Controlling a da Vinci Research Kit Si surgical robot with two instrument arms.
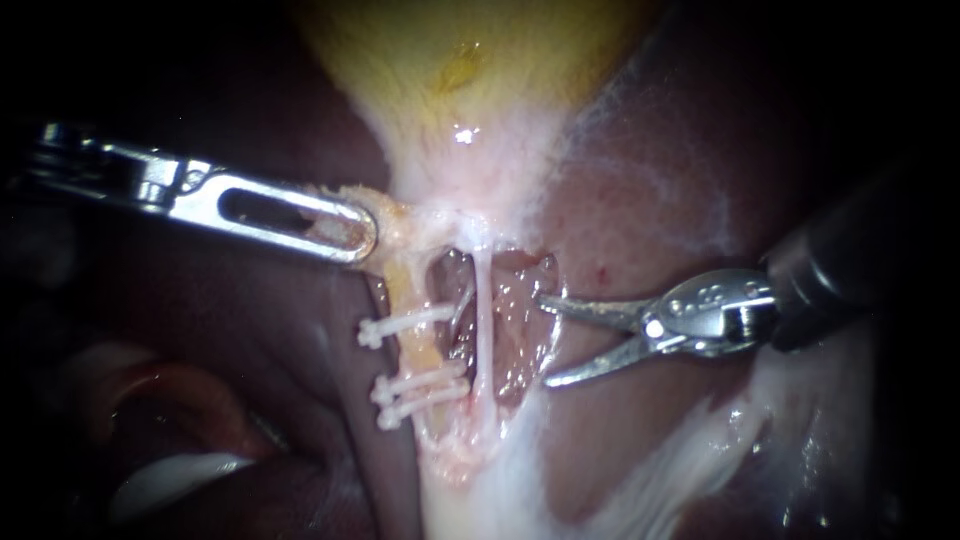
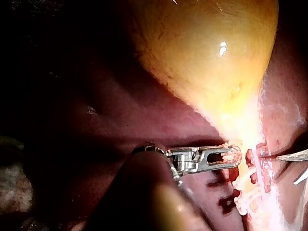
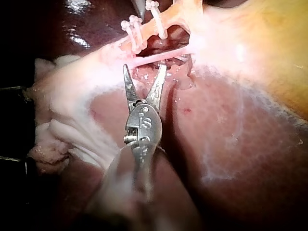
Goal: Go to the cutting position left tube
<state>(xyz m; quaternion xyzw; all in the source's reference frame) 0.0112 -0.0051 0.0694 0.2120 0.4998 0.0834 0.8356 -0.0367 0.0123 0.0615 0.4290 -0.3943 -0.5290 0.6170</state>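
The left tube [image 1: 424, 350] is yellowish and carries three white clips: one [image 1: 405, 325] higher up, two [image 1: 420, 393] lower down. Just right of it runs a thin white right tube [image 1: 483, 330]. My right instrument [image 1: 544, 340] has slim blades standing open, their tips just right of the thin tube and apart from the clipped one. In the right wrist view the open blades [image 3: 144, 67] end right at the thin tube [image 3: 161, 57]. My left instrument [image 1: 350, 228] is shut on tissue at the gallbladder's [image 1: 470, 70] neck, seen also in the left wrist view [image 2: 228, 156].
Dark red liver [image 1: 640, 200] lies on both sides of the opened window around the tubes. Whitish loose tissue [image 1: 680, 460] spreads below the right instrument. The clips [image 2: 243, 192] sit just below the left instrument's jaw tips in its wrist view.
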